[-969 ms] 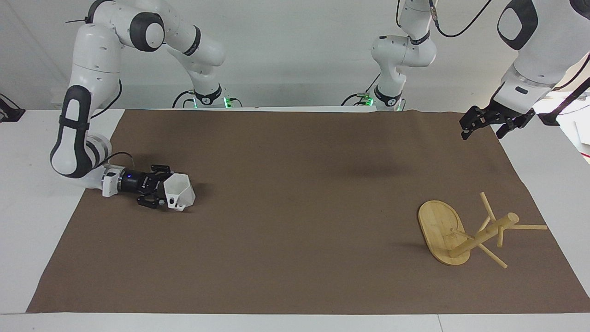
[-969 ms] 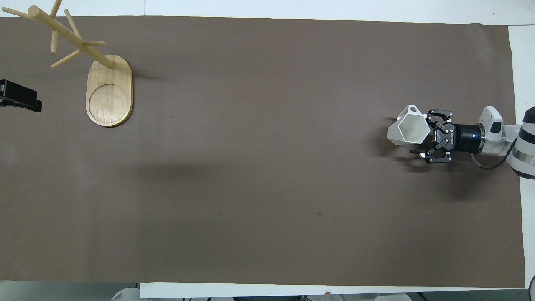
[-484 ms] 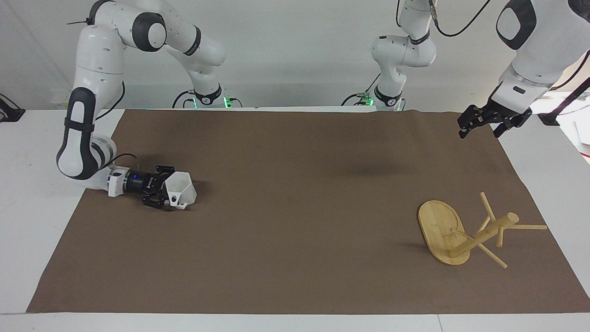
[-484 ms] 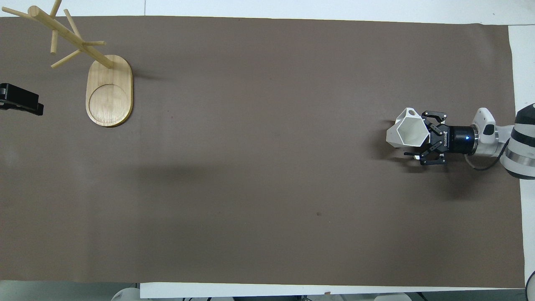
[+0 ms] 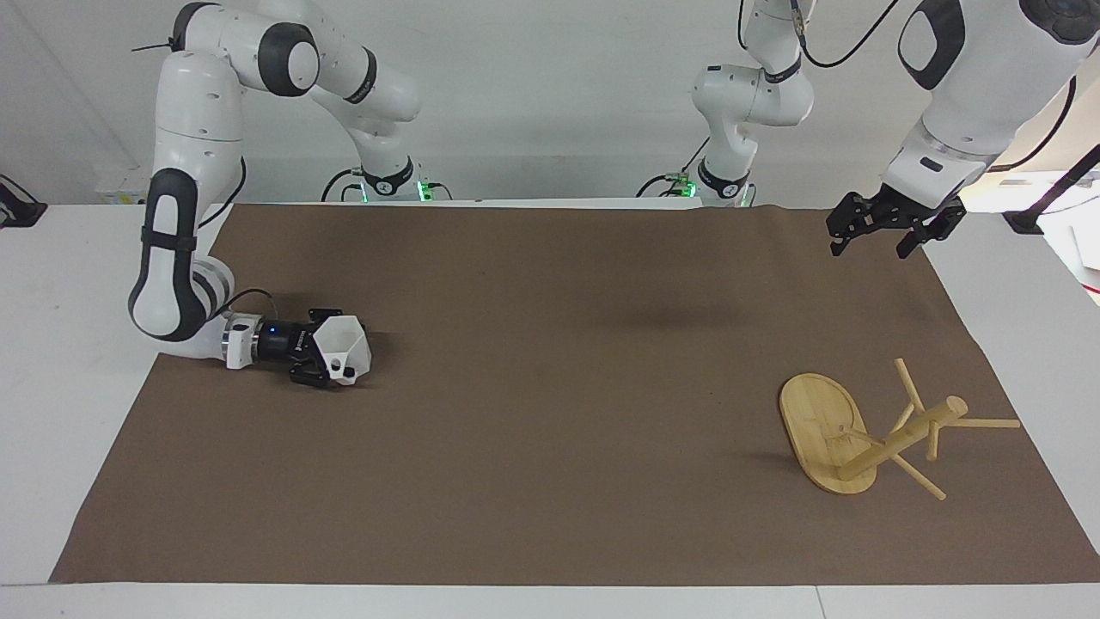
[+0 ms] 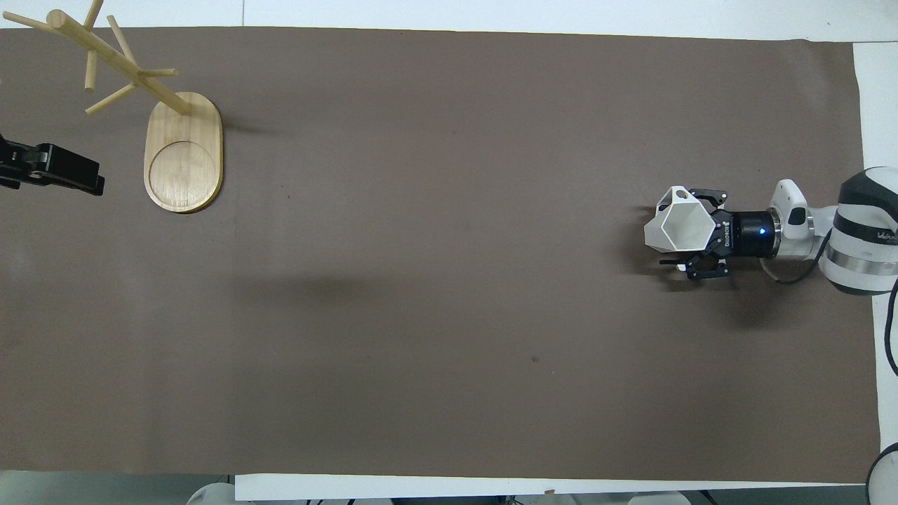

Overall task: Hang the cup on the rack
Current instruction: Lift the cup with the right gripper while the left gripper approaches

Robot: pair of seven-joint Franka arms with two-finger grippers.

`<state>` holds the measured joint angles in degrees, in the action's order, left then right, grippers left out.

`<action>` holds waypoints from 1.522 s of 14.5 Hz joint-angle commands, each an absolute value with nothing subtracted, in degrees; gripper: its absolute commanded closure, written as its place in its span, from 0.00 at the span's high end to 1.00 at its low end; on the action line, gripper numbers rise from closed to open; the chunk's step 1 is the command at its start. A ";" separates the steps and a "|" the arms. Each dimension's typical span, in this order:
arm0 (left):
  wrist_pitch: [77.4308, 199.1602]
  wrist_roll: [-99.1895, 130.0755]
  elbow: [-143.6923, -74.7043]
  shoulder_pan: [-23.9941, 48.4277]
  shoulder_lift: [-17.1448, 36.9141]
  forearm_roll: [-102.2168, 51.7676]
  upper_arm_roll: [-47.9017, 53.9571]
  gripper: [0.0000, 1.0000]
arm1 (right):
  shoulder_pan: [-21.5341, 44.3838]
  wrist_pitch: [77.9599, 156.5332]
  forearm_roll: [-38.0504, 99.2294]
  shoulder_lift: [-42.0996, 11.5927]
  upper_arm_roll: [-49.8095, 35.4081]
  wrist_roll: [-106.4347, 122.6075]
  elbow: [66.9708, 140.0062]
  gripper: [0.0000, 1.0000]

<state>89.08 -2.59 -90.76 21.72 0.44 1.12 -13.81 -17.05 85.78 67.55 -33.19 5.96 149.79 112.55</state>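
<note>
The white faceted cup (image 5: 342,348) is at my right gripper (image 5: 320,365), which is open, and lies on its side on the brown mat at the right arm's end of the table. In the overhead view the cup (image 6: 678,227) shows its hexagonal mouth, with the right gripper (image 6: 691,242) beside it. The bamboo rack (image 5: 859,434) stands on its oval base at the left arm's end, and it also shows in the overhead view (image 6: 184,151). My left gripper (image 5: 868,239) is open and empty, up in the air over the mat's edge; it also shows in the overhead view (image 6: 84,175).
A brown mat (image 5: 559,387) covers most of the white table (image 5: 51,284). The arms' bases and cables stand at the robots' edge of the table.
My right gripper has pushed the cup a little toward the table's middle and turned it. My left gripper has moved in over the mat, toward the rack's base.
</note>
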 commanded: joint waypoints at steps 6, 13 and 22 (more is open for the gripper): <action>88.76 1.84 -95.62 22.32 -2.90 0.79 -13.89 1.00 | -13.46 88.06 68.64 -31.47 6.06 148.46 113.74 0.41; 113.17 30.29 -99.93 34.70 1.48 -4.64 -13.97 0.99 | 7.51 101.82 84.15 -25.24 4.92 132.93 111.80 0.28; 112.85 46.39 -93.07 46.57 9.67 -8.61 -13.89 0.97 | 27.06 122.95 103.35 -23.91 4.92 126.56 110.74 0.28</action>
